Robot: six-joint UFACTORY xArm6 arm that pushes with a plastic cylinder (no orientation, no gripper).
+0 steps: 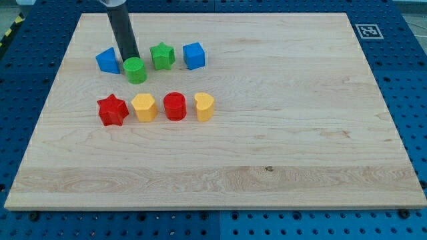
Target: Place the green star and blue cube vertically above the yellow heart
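Near the view's top left corner of the wooden board (280, 133), my tip (131, 59) stood on the surface, the dark rod (122, 30) rising from it to the view's top edge. Being a bare rod, it had nothing to open or close and held nothing. My tip was right at the back edge of the green cylinder (135, 70), touching it or very nearly so; the contact itself could not be made out. The blue block (107, 60), wedge-like in shape, lay just beside the rod on the view's left.

On the view's right of my tip sat the green star (162, 56), near the green cylinder but apart from it. The blue cube (194, 55) came next, just beside the star on its right, with a small gap between them. These four blocks formed a loose upper row, the green cylinder sitting slightly lower in the view than the others.

Below them ran a second row, well clear of the first. From the view's left it held the red star (112, 110), a yellow block (144, 107) of roughly hexagonal shape, a red cylinder (175, 106) and the yellow heart (204, 106). Each stood near its neighbour without touching. The yellow heart lay almost straight below the blue cube, a little to the view's right of it, while the green star stood above the gap between the yellow block and the red cylinder

A black and white marker (366, 31) was fixed at the board's top right corner
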